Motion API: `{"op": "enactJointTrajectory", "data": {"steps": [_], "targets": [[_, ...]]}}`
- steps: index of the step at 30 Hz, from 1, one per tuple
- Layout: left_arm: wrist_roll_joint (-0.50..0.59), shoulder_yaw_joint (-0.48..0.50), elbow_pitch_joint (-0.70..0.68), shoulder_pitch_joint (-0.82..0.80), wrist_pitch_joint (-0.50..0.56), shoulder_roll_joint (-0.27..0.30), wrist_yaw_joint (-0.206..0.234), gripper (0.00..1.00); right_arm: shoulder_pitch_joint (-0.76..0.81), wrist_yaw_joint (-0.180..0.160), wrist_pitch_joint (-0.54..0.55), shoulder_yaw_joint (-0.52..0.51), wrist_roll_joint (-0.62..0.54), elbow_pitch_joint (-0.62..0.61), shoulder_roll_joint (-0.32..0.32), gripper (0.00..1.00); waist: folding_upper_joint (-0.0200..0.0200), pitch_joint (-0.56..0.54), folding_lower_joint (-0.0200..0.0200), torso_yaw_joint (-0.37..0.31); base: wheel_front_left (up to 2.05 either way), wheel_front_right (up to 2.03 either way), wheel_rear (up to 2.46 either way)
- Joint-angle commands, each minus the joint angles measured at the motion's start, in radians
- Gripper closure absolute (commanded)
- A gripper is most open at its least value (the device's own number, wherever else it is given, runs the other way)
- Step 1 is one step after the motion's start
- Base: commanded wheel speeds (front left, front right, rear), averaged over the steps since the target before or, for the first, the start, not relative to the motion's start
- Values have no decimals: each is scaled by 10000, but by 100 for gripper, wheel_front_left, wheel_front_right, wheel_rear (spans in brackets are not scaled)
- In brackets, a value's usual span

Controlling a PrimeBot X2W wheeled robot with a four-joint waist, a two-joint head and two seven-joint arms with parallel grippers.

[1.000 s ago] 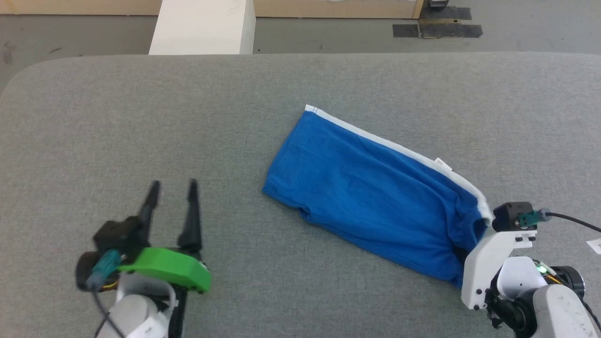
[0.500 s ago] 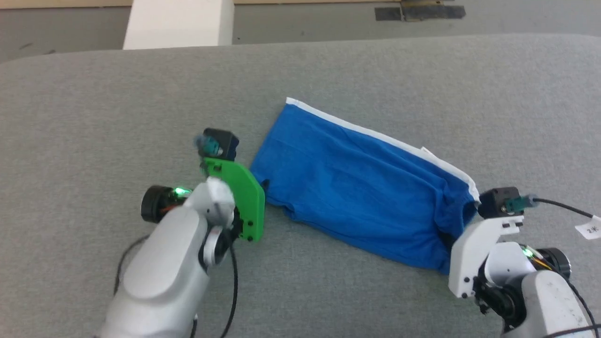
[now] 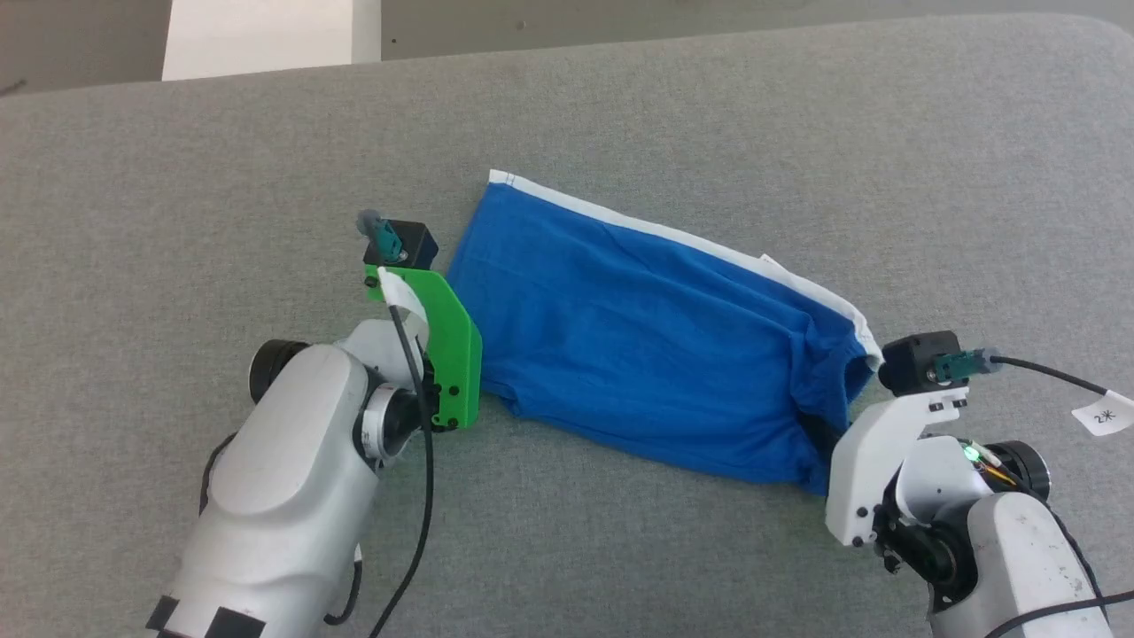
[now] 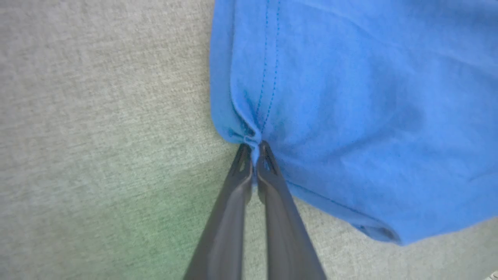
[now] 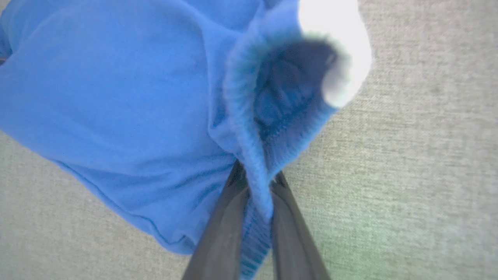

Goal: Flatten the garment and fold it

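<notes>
Nearest the robot, the two pale arms come in from the lower corners of the head view, one at each end of the garment (image 3: 638,337). The left gripper (image 4: 253,151) sits under a green mount (image 3: 452,346). In its wrist view the two dark fingers are pressed together, with a small pinch of blue hem caught between their tips at the near left corner of the cloth. A double line of blue stitching (image 4: 268,58) runs away from that pinch. The right gripper (image 5: 256,179) is clamped on the gathered waistband (image 5: 249,116), and a fold of ribbed blue fabric stands up between its fingers, so the waist opening gapes a little above them. A cable with a small paper label (image 3: 1101,415) trails off beside the right wrist.

Between the grippers the garment lies on the grey fabric-covered worktop (image 3: 709,115). It slants from the near right to the far left, mostly flat, with soft creases near the waistband end. A white stripe (image 3: 638,229) runs along its far edge, and a small white tag (image 3: 767,261) sticks out from that edge towards the right.

Beyond the worktop's far edge is a strip of grey floor (image 3: 620,18) with a white block (image 3: 266,40) at the upper left.
</notes>
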Motion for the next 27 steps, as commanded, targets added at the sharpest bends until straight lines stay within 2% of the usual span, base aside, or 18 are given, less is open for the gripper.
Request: {"op": "enactJointTrajectory", "data": {"steps": [1, 9, 16, 21, 24, 27], "targets": [[-208, -85, 317, 604, 82, -136, -65, 100, 51, -25, 12, -125, -113, 249, -45, 100, 0, -147, 0, 146, 0, 0, 0], [-859, 776, -244, 707, -944, -120, -64, 100, 26, -25, 99, -204, -217, 67, -124, 100, 0, -753, 0, 499, 0, 0, 0], [-1497, 1372, -1864, 1721, -1687, -56, -185, 100, -131, -25, 672, 97, 652, -139, -1482, 100, 0, -1214, 0, 882, 0, 0, 0], [-1829, 1583, -3304, 3316, -2076, -150, 89, 100, -8, -25, 1335, 67, 1369, -279, -2369, 100, 0, -1436, 0, 1091, 0, 0, 0], [-1947, 1423, -3803, 4137, -1990, -213, 172, 100, 227, -25, 1545, -94, 1574, -413, -2609, 100, 0, -1523, 0, 1266, 0, 0, 0], [-1960, 1398, -4058, 4506, -1949, -198, 329, 100, 476, -25, 1610, -209, 1702, -553, -2540, 100, 0, -1544, 0, 1317, 0, 0, 0]]}}
